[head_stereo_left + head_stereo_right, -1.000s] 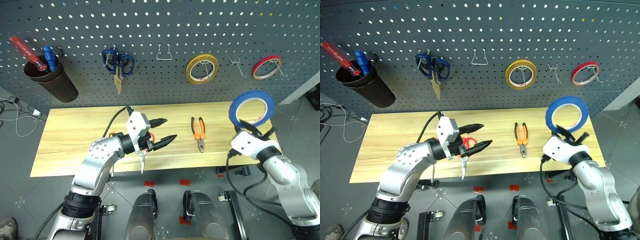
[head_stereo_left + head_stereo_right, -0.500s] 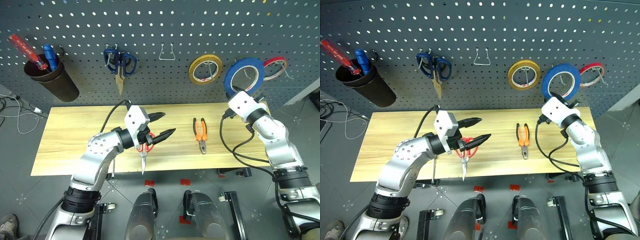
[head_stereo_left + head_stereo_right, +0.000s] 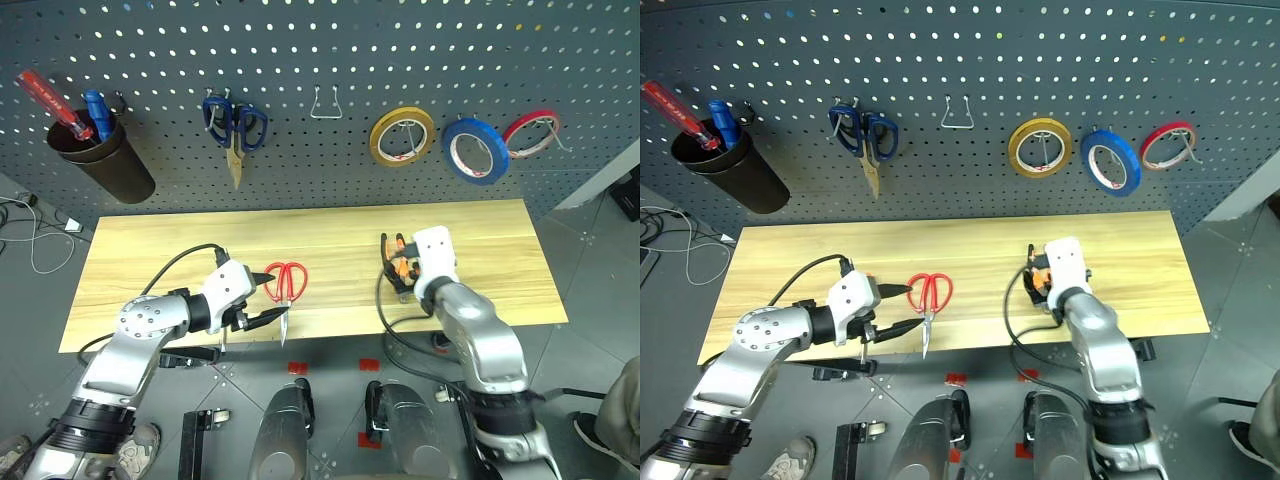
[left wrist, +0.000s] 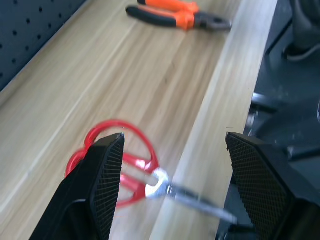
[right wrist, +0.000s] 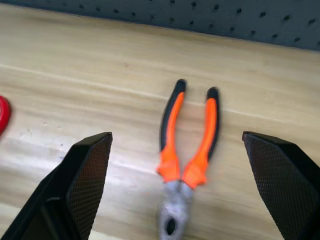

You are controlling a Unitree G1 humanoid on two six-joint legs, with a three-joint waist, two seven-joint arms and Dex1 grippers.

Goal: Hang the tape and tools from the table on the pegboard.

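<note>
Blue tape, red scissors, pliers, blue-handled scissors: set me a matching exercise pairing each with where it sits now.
Things:
1. blue tape
2. red scissors
3. pliers
4. blue-handled scissors

Places:
A. on the table, between the open right gripper's fingers
B. on the pegboard, between yellow and red rolls
C. on the table, before the left gripper
D. on the pegboard, beside the dark cup

Pairs: 1-B, 2-C, 3-A, 4-D

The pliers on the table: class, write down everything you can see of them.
The pliers have orange handles with black grips and a grey metal head. They lie flat on the light wood table, handles toward the pegboard, head toward the near edge. The right gripper hovers over them, fingers wide open on either side, not touching.
</note>
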